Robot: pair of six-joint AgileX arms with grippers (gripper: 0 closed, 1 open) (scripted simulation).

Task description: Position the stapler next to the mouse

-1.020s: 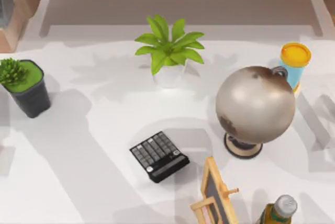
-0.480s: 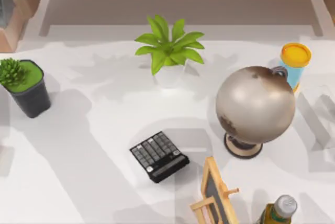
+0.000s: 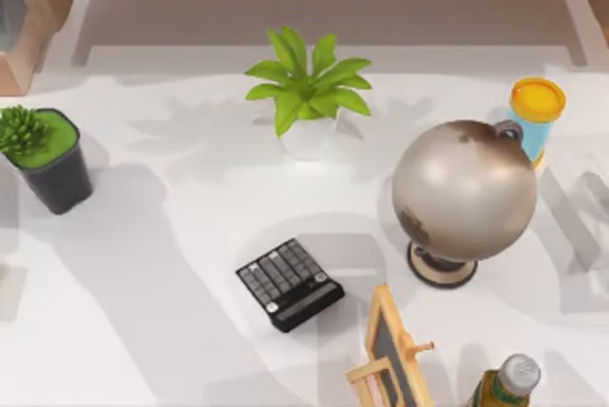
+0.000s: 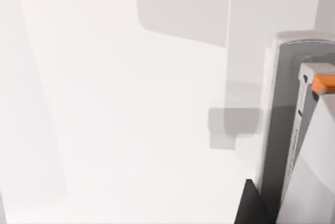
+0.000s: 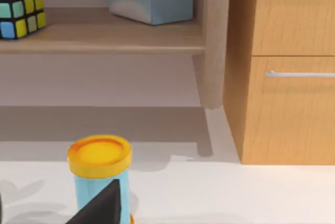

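In the last second nothing on the table has moved in the top view, so I judge the carrying has not yet begun. The stapler (image 4: 293, 130) stands just beside the left claw (image 4: 252, 207). Whether this claw or the right claw (image 5: 104, 205) is open or closed, I cannot tell. I count one calculator (image 3: 289, 283), one globe (image 3: 464, 190), and two plants: a leafy plant (image 3: 306, 84) and a spiky plant (image 3: 24, 131).

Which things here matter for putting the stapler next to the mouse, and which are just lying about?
For the job: stapler.

Lying about: calculator, globe, leafy plant, succulent pot, yellow-lidded tub, easel, bottle, puzzle cube.
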